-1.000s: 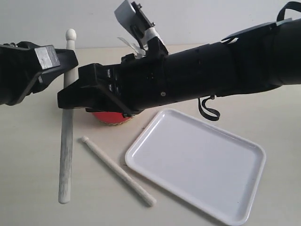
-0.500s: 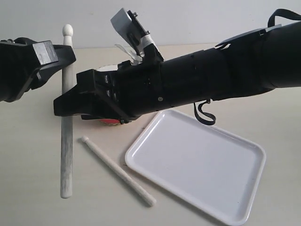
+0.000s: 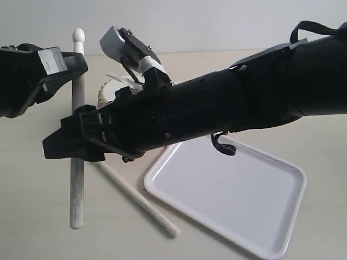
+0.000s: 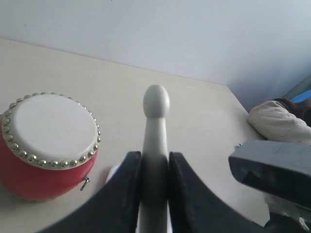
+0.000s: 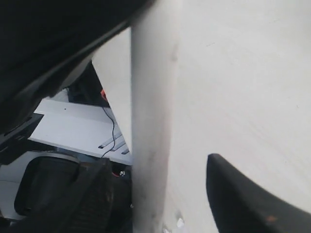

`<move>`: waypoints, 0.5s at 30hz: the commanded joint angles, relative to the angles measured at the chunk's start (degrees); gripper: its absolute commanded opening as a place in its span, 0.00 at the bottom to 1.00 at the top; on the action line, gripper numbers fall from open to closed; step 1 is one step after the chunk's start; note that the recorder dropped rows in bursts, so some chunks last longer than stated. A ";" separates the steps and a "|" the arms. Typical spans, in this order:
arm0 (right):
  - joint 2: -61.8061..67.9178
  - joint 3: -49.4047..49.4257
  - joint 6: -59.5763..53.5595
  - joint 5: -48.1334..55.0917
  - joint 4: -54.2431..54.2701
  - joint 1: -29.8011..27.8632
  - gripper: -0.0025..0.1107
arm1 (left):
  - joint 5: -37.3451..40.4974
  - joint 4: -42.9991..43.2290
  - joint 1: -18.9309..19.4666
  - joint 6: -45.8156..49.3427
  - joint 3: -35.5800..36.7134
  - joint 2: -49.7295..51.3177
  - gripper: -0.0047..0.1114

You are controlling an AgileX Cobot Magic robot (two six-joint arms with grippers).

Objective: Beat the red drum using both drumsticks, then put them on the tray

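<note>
Swung down toward eight o'clock across the red drum (image 3: pixel 108 89), right gripper (image 3: pixel 58 148) spread. Pinching one drumstick (image 4: pixel 156 104) upright in left gripper (image 4: pixel 155 162). Leaving other drumstick (image 3: pixel 142 201) tabled, nine o'clock of bare tray (image 3: pixel 233 200); traying undone.

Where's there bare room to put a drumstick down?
The tray is bare inside. Bare table runs right of it, and also left of the upright drumstick. Crowded between red drum and tray: the right pincer reaches across there by the lying drumstick, below the left pincer.
</note>
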 commanded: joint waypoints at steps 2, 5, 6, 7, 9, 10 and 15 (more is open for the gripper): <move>0.06 -0.36 -0.78 -1.80 0.06 0.13 0.50 | -0.13 -0.29 0.17 -0.01 -0.28 0.02 0.04; 0.06 -1.15 -0.88 -1.68 0.06 0.13 0.40 | -0.13 -0.29 0.17 -0.01 -0.28 0.02 0.04; 0.06 -1.46 -0.88 -1.68 0.06 0.13 0.30 | -0.13 -0.29 0.17 -0.01 -0.28 0.02 0.04; 0.06 -1.69 -0.88 -1.68 0.06 0.13 0.20 | -0.13 -0.29 0.17 -0.01 -0.28 0.02 0.04; 0.06 -1.89 -0.88 -1.68 0.06 0.13 0.02 | -0.24 -0.29 0.17 -0.01 -0.28 0.02 0.04; 0.06 -1.89 -0.54 -1.91 0.06 0.13 0.02 | -0.24 -0.29 0.17 0.23 -0.28 0.02 0.04; -0.05 -1.89 -0.27 -3.46 0.06 -0.27 0.02 | 0.91 -0.29 0.17 3.27 -0.28 -1.07 0.05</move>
